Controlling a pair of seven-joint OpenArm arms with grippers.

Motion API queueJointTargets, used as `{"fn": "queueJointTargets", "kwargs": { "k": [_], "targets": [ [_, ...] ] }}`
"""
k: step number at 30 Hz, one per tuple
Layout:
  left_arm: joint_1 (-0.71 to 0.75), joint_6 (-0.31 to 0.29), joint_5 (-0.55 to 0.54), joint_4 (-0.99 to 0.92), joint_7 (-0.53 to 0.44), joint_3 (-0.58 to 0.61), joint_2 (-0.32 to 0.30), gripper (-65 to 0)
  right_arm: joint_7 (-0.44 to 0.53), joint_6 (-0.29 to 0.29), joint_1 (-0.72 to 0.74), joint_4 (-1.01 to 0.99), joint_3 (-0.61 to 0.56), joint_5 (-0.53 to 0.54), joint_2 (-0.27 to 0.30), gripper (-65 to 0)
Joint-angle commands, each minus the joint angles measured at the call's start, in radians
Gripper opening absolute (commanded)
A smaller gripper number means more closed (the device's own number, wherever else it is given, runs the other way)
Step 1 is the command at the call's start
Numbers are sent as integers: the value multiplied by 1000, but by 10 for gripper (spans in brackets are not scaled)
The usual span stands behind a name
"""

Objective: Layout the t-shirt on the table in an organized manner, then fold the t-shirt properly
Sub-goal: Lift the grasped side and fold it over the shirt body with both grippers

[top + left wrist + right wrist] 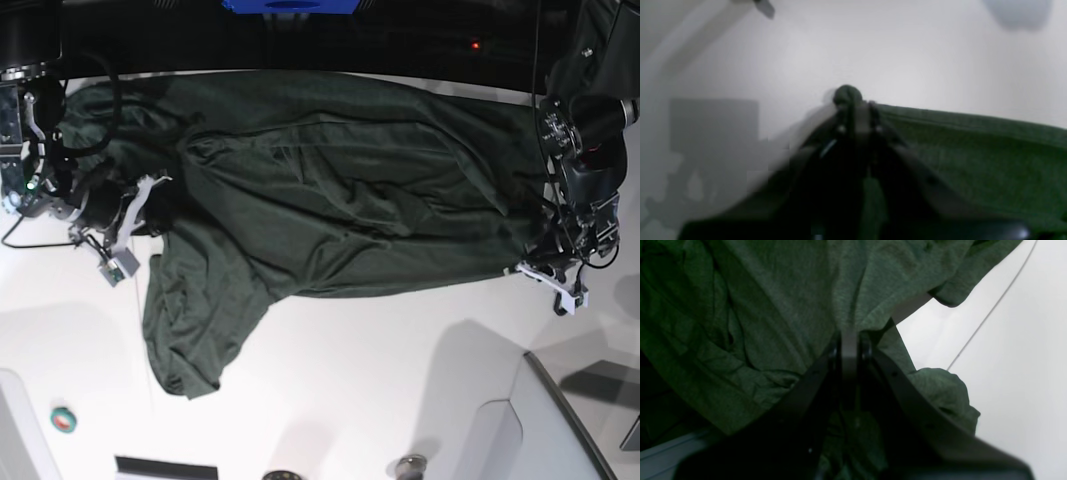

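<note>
The dark green t-shirt (330, 190) lies wrinkled and stretched sideways across the white table (340, 380), with one flap hanging toward the front left. My left gripper (857, 108) is shut on the t-shirt's edge (973, 150); a small bunch of cloth pokes out past the tips. In the base view, the left gripper (532, 262) sits at the shirt's right end. My right gripper (849, 340) is shut on a fold of the t-shirt (773, 306). In the base view, the right gripper (150, 195) is at the shirt's left end.
A small green tape roll (64, 419) lies at the front left. A grey tray-like object (545, 430) stands at the front right, with small round items (410, 464) near the front edge. A thin dark seam line (990, 313) crosses the tabletop.
</note>
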Motion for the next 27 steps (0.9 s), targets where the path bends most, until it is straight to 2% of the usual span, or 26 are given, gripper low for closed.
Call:
{"fn": "queueJointTargets", "kwargs": {
  "k": [1,4,7,16,20,23,27],
  "targets": [
    [-20,-3,3,7,12,3,-14,-650,25,8,22,14,5,14,12,-648],
    [-29,-3,1,13,15,2,-17,-650,25,8,40,2,5,10,12,-648],
    [-28,-3,-7,104,21,2,-16,-650,25,8,71,-26,5,9,12,-648],
    [-31,-6,-8,418,230,2,0,-650,33,8,226,-176,4,7,20,-648],
    [-41,-8,-8,469,284,3,13,-650,97,8,293,-269,-1,6,38,-648],
    [-43,-9,-8,469,290,3,20,-650,140,8,342,-356,-1,6,43,-648],
    [-38,-9,-10,469,290,2,26,-650,255,8,358,-402,2,6,61,-648]
  ]
}}
